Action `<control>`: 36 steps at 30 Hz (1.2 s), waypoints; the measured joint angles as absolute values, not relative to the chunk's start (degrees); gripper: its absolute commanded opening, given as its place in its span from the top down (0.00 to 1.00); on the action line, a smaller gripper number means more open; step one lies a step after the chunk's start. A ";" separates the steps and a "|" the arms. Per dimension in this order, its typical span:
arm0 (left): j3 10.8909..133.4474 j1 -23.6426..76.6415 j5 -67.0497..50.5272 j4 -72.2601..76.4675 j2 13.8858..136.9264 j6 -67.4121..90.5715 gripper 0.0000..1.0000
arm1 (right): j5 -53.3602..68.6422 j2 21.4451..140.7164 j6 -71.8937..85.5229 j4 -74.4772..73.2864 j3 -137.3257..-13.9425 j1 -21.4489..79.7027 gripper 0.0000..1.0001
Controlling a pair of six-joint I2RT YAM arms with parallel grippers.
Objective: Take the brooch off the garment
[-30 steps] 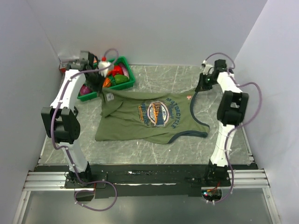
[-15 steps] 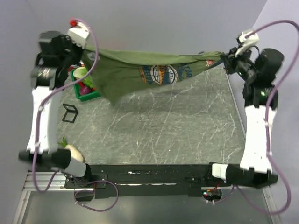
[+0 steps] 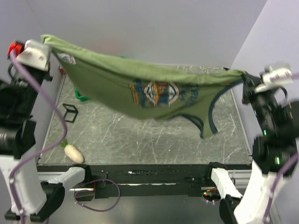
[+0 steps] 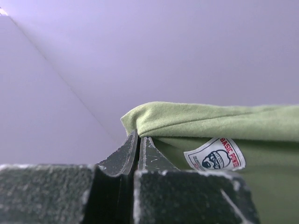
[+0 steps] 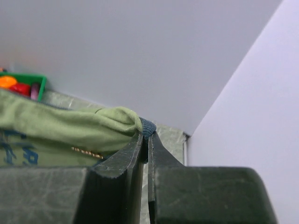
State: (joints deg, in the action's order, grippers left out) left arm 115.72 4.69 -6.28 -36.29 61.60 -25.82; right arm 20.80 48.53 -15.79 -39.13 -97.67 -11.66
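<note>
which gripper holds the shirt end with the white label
The left gripper, shut on the garment beside the white label; the right gripper pinches the navy trim, no label there.

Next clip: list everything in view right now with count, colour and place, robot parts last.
tank top: one, olive green with navy trim, hanging in the air between both grippers
oval graphic: one, orange and blue, mid-shirt
label: one, white, near the left-held corner
brooch: none visible
square frame: one, black, table left
radish: one, white, near-left table edge
basket: one, green, far left, mostly behind shirt
table: one, grey marbled
left gripper: shut on shirt edge
right gripper: shut on navy trim
</note>
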 measured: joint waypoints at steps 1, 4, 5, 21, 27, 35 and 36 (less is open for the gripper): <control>115.70 4.69 -6.92 -36.84 60.47 -25.82 0.95 | 20.47 47.05 -15.42 -40.01 -98.39 -11.66 1.00; 115.31 4.69 -9.02 -37.76 57.67 -25.71 0.93 | 19.94 42.04 -14.85 -41.95 -100.01 -11.66 1.00; 114.37 4.69 -9.89 -37.74 56.62 -25.63 0.94 | 19.90 40.10 -14.83 -42.30 -100.01 -11.66 1.00; 69.30 4.69 -15.11 -30.74 76.20 -22.81 0.99 | 23.35 53.17 -17.34 -35.57 -57.45 -11.66 1.00; 74.89 4.84 -11.68 -29.91 98.94 -19.77 0.99 | 21.43 80.97 -16.40 -28.38 -62.52 -11.11 1.00; 98.30 4.84 -7.35 -31.33 117.45 -16.25 0.47 | 14.61 107.66 -15.55 -24.95 -87.48 -9.21 0.51; 100.64 4.84 -7.64 -32.49 118.24 -15.81 0.40 | 14.26 109.12 -15.46 -24.58 -89.34 -9.13 0.50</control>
